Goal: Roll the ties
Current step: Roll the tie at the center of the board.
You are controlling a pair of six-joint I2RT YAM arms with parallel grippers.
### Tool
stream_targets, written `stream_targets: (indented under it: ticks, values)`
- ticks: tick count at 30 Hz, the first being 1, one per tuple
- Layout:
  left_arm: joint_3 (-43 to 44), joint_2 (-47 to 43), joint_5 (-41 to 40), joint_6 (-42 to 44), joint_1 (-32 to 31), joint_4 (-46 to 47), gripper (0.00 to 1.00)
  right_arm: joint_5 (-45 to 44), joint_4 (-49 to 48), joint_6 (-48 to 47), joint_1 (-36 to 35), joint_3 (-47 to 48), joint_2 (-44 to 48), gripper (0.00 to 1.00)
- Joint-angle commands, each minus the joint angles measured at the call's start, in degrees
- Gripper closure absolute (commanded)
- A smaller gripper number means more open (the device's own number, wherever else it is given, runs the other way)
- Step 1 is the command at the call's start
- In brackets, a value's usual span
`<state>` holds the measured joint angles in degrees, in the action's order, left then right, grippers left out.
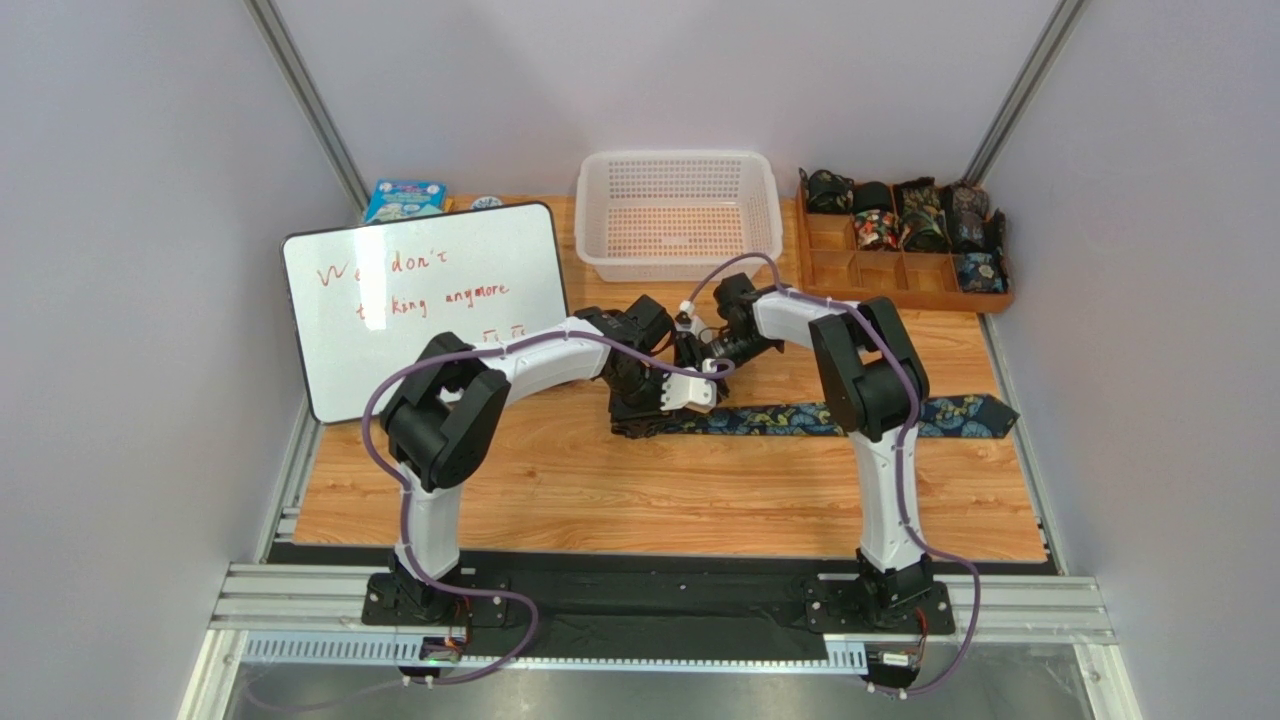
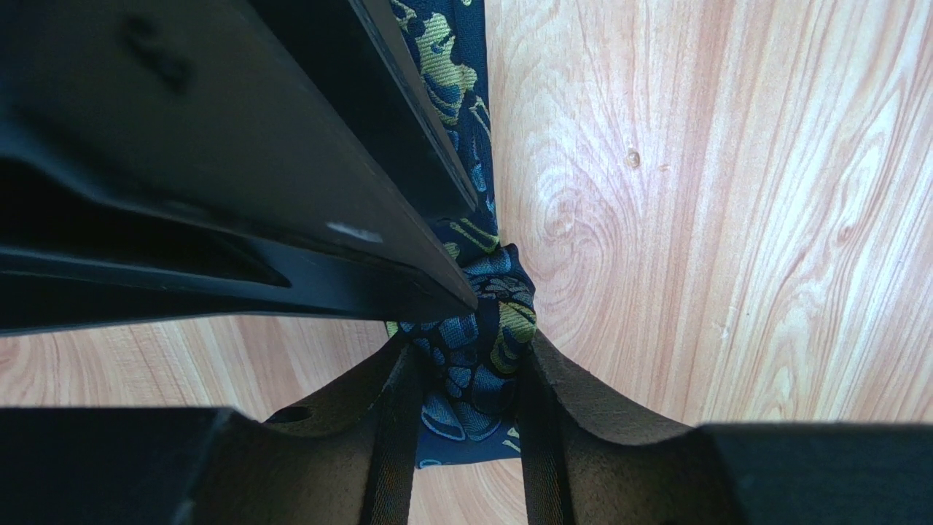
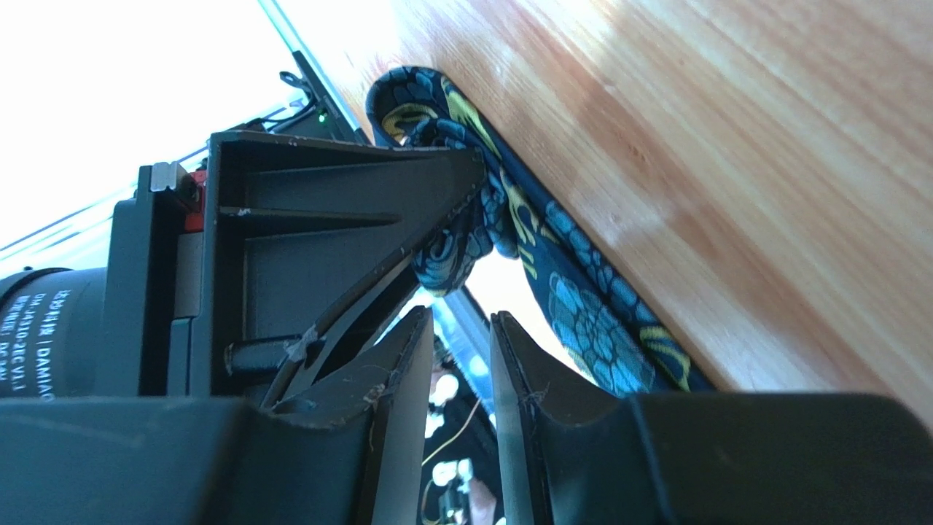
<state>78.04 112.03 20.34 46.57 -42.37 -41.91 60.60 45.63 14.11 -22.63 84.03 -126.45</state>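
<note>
The black tie (image 1: pixel 842 419) with teal-blue and yellowish paisley lies flat across the wooden table, its pointed end at the right. Its left end is wound into a small roll (image 2: pixel 482 328). My left gripper (image 1: pixel 661 398) is shut on that roll, one finger on each side (image 2: pixel 473 377). My right gripper (image 1: pixel 703 357) hovers just behind and right of the roll. In the right wrist view its jaws (image 3: pixel 458 328) stand a narrow gap apart with nothing between them. The roll (image 3: pixel 449 246) sits just beyond its fingertips, and the flat tie (image 3: pixel 580 317) runs off to the right.
A white perforated basket (image 1: pixel 679 210) stands at the back centre. A wooden tray (image 1: pixel 902 278) holding several rolled ties is at the back right. A whiteboard (image 1: pixel 425 300) lies at the left, with a small blue box (image 1: pixel 403 198) behind it. Grey walls close in both sides.
</note>
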Motion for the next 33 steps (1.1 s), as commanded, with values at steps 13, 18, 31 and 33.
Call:
stream_targets:
  ticks: [13, 18, 31, 33]
  values:
    - [0.2, 0.4, 0.1, -0.3, -0.3, -2.4, 0.60, -3.5, -5.8, -5.3, 3.6, -7.6, 12.5, 0.70]
    - [-0.4, 0.0, -0.4, -0.2, -0.4, -2.4, 0.60, -6.1, -4.2, -7.1, 7.5, -11.8, 16.6, 0.71]
    - [-1.3, -0.7, -0.3, 0.2, -1.0, -2.5, 0.60, -29.1, 5.9, -13.8, 18.3, -13.8, 14.9, 0.74]
    - [-1.6, -0.8, -0.1, 0.1, -1.3, -2.5, 0.59, -30.2, 6.5, -13.8, 18.2, -14.2, 14.6, 0.74]
